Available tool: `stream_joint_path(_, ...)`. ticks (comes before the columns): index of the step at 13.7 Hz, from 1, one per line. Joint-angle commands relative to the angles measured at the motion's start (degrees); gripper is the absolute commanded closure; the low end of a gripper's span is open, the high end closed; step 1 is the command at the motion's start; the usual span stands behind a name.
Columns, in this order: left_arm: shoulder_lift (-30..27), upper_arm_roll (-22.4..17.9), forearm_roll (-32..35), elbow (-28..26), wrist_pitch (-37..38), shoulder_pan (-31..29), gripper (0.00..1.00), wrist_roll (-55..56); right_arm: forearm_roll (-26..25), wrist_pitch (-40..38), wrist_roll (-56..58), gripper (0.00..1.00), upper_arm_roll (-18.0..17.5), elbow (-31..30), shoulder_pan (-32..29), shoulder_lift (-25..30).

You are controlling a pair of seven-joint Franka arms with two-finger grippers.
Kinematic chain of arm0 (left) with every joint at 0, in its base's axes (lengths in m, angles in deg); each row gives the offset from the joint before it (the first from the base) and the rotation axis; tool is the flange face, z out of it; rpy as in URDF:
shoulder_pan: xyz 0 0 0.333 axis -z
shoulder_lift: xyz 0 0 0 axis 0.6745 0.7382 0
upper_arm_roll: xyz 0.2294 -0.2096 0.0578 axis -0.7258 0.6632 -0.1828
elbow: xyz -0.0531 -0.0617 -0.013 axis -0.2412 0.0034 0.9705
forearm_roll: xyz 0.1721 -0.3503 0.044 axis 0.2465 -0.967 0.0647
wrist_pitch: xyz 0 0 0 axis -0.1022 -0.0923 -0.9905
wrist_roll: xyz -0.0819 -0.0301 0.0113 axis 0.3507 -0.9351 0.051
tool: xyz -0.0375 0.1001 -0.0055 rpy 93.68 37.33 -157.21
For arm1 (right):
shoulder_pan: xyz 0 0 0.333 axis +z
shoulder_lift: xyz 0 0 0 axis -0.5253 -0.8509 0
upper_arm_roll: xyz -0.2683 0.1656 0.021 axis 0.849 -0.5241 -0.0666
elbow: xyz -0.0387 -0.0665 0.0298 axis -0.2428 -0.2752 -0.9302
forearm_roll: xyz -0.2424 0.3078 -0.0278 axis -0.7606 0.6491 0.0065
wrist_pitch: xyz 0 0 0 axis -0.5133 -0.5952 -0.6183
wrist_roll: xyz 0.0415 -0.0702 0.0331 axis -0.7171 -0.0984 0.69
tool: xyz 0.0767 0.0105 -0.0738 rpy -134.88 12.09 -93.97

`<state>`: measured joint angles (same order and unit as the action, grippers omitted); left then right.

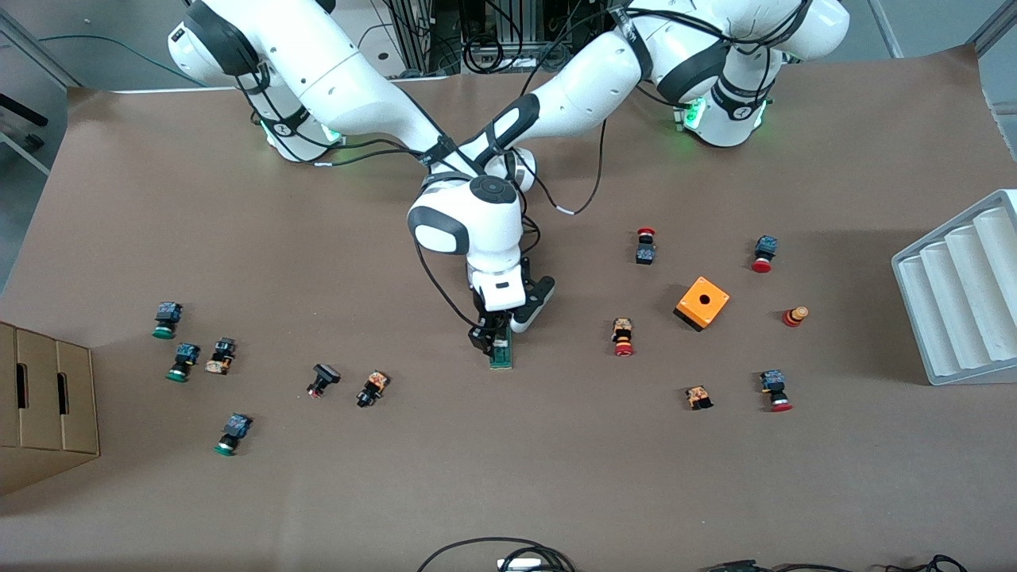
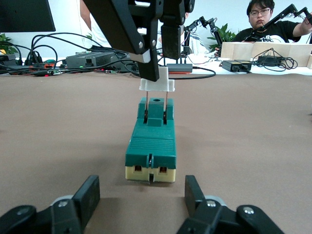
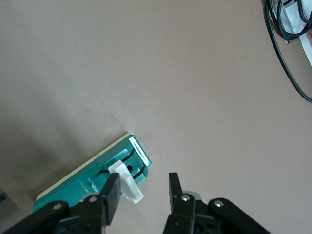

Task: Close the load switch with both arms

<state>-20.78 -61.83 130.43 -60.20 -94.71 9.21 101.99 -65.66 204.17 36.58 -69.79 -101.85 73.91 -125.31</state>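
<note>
At the right arm's end of the brown matte tabletop a cardboard box sits at the edge, with green-capped push buttons near it. The load switch lies flat in the middle with bare room all around it. It is a narrow dark-green ribbed block on a cream base, with two thin metal pins carrying a white lever. The right gripper is over the switch, its jaws about half open, with only one finger at this lever. The left gripper is low at the switch's other end, jaws open and not touching it. Toward the left arm's end stand an orange box and a white ribbed tray.
</note>
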Motion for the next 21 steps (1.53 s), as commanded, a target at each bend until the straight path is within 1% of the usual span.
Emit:
stream_joint_path(1,1.96,-1.02,0.43,1.25,-1.12,0.23,0.22,-0.49,-0.3,0.62,0.76,0.53,0.46,2.24,-0.39,-1.47)
stream_joint_path(2,1.96,-1.02,0.52,1.25,-1.2,0.23,0.23,-0.41,-0.3,0.62,0.76,0.53,0.46,2.24,-0.39,-1.56)
stream_joint_path(3,1.96,-1.02,0.61,1.25,-1.29,0.23,0.29,-0.4,-0.3,0.62,0.76,0.53,0.46,2.24,-0.39,-1.56)
stream_joint_path(4,1.96,-1.11,0.69,1.25,-1.38,0.23,0.31,-0.4,-0.3,0.62,0.76,0.53,0.46,2.33,-0.39,-1.56)
stream_joint_path(9,1.95,-1.2,0.61,1.25,-1.29,0.23,0.3,-0.32,-0.3,0.62,0.76,0.53,0.64,3.73,-0.39,-2.44)
stream_joint_path(21,1.87,-1.2,0.61,1.34,-1.38,0.23,0.3,-0.4,-0.3,0.8,0.84,0.53,1.25,5.23,-0.39,-4.11)
